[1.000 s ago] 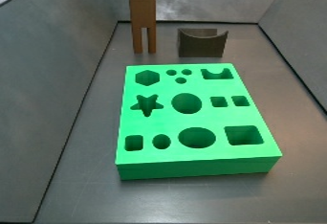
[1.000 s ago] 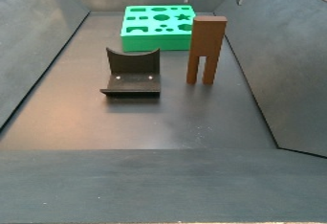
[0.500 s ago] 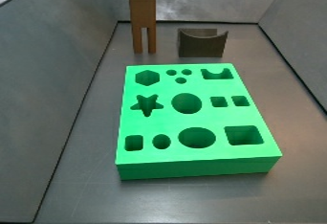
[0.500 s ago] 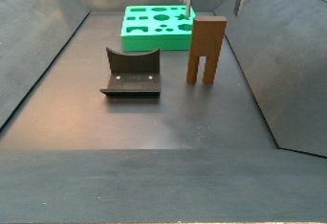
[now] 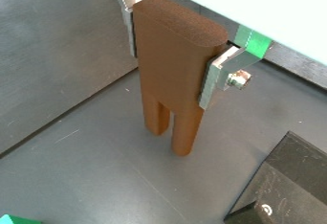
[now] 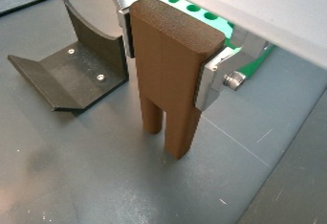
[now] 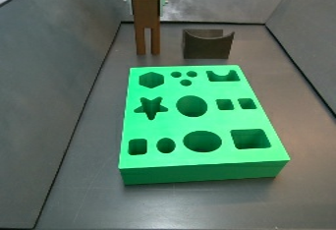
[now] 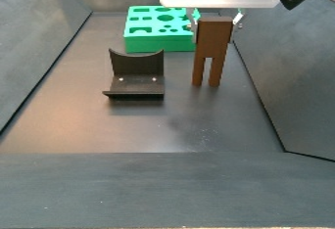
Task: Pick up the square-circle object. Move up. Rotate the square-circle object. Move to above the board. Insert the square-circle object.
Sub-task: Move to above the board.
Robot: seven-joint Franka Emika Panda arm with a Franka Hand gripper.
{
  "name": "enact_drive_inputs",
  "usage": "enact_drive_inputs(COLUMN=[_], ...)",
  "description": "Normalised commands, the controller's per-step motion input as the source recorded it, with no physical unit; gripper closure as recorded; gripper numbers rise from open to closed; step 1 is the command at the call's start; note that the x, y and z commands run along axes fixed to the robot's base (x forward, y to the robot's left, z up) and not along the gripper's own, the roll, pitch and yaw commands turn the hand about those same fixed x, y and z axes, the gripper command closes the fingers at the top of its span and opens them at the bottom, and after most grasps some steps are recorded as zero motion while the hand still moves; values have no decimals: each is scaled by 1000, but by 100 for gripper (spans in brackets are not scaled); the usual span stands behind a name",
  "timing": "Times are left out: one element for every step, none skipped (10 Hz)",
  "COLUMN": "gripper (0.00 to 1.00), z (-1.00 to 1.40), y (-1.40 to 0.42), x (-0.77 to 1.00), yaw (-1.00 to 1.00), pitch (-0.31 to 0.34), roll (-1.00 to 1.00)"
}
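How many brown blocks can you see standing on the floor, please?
1. The square-circle object stands upright on its two legs beside the fixture, behind the board, with the gripper around its top. None seems hidden.

No writing, label, brand, number or sign is showing legibly anywhere: nothing on the brown block [image 6: 163,79], the green board [image 7: 197,121], the dark fixture [image 8: 135,73], or the tool [image 5: 173,38] straddling the block's top.

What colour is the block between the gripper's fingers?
Brown; the square-circle object shows best in a wrist view.
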Motion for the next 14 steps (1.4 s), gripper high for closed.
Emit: enact_drive_inputs(gripper=[100, 100, 100, 100, 100, 100, 100, 100, 100, 100, 100, 100, 100, 100], z=[1000, 1000, 1000, 1000, 1000, 1000, 1000, 1000, 1000, 1000, 1000, 1000, 1000, 952], y=[-88, -87, -78, -73, -72, -66, -62, -57, -54, -51, -48, -47, -44, -42], x=[26, 19, 8, 8, 10, 10, 12, 16, 20, 21, 22, 22, 24, 26], yaw=[-259, -245, -187, -131, -86, -51, -35, -25, -18, -12, -6, -2, 3, 4], pitch=[-242, -219, -163, -99, -38, 7, 30, 58, 71, 76, 76, 78, 77, 78], roll=[-132, -133, -132, -132, -131, -127, -124, -120, -116, -113, -107, -104, -99, -97])
